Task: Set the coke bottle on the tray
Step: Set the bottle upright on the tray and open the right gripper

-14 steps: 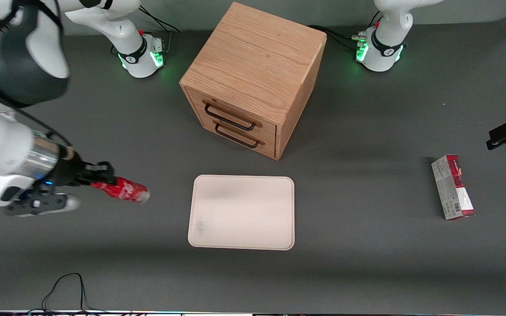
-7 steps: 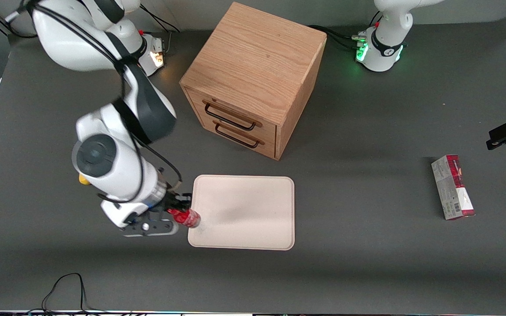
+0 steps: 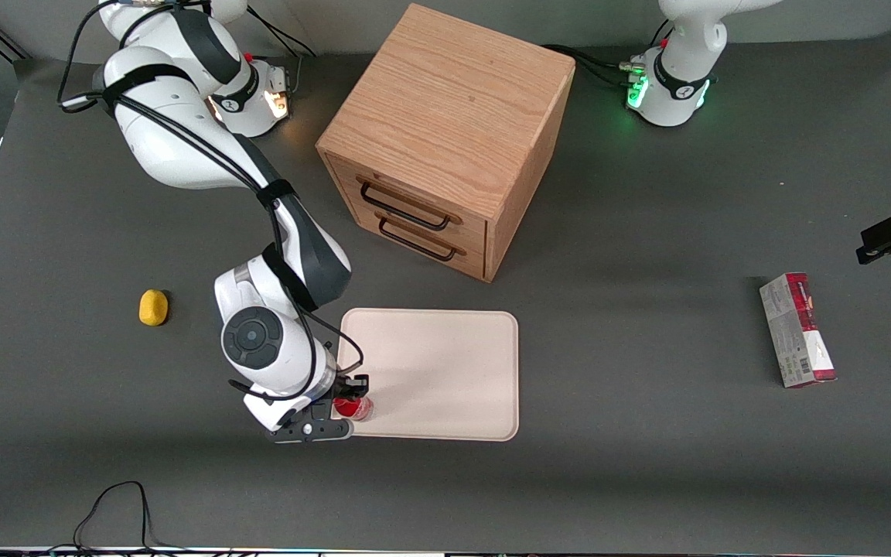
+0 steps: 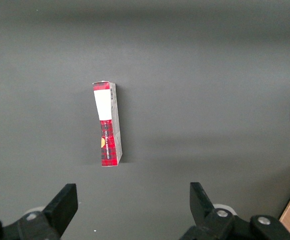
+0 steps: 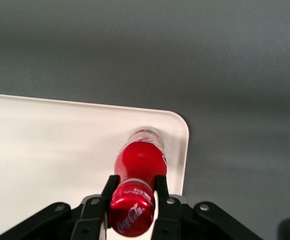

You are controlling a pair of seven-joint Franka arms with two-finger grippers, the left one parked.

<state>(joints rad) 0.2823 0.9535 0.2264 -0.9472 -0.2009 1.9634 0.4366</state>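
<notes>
My right gripper [image 3: 351, 401] is shut on the neck of the coke bottle [image 3: 353, 408], just under its red cap. The bottle hangs upright over the tray [image 3: 445, 363], at the tray's corner nearest the front camera on the working arm's side. In the right wrist view the bottle [image 5: 139, 170] points down between the fingers [image 5: 160, 186], its silvery base close to the tray [image 5: 50, 150] near the rounded corner. I cannot tell whether the base touches the tray.
A wooden drawer cabinet [image 3: 445, 139] stands farther from the front camera than the tray. A yellow lemon-like object [image 3: 153, 307] lies toward the working arm's end. A red-and-grey carton [image 3: 797, 330] lies toward the parked arm's end and shows in the left wrist view [image 4: 108, 123].
My right gripper carried the bottle from the working arm's end of the table over to the tray's corner, turning it from lying sideways to upright. The yellow object came into view.
</notes>
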